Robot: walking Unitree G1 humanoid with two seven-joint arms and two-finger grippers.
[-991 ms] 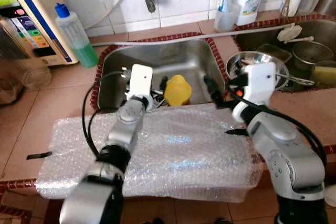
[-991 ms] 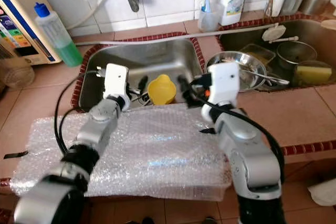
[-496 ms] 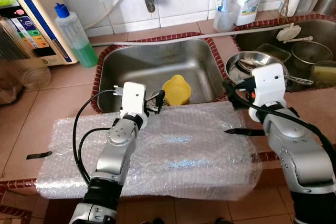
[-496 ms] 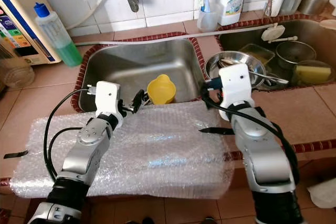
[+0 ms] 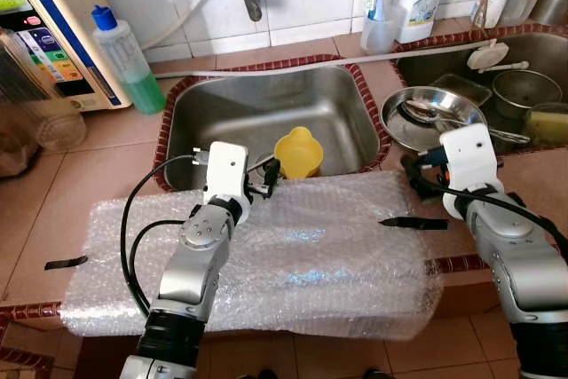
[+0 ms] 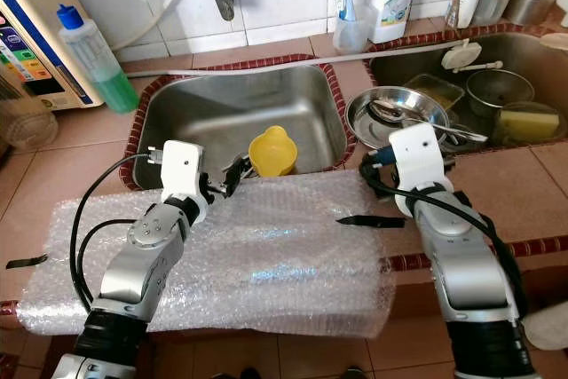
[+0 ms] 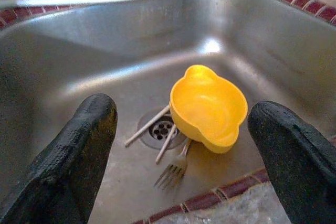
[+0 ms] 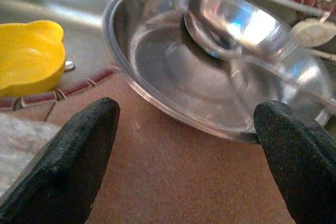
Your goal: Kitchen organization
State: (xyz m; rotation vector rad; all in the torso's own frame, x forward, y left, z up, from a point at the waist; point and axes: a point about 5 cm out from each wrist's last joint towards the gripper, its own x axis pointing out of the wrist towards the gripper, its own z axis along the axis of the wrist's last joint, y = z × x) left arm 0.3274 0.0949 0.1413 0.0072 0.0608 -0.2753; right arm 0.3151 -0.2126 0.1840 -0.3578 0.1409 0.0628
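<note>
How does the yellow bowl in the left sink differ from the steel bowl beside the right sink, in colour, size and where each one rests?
The yellow bowl is opaque bright yellow; the steel bowl is shiny, mirror-like metal. The yellow bowl looks smaller and deeper, with small ear-like handles; the steel bowl is wider and shallower with a plain round rim. The yellow bowl lies tilted on the sink floor over a fork; the steel bowl rests at the edge between the sinks, holding a ladle. Both face open side up.
</note>
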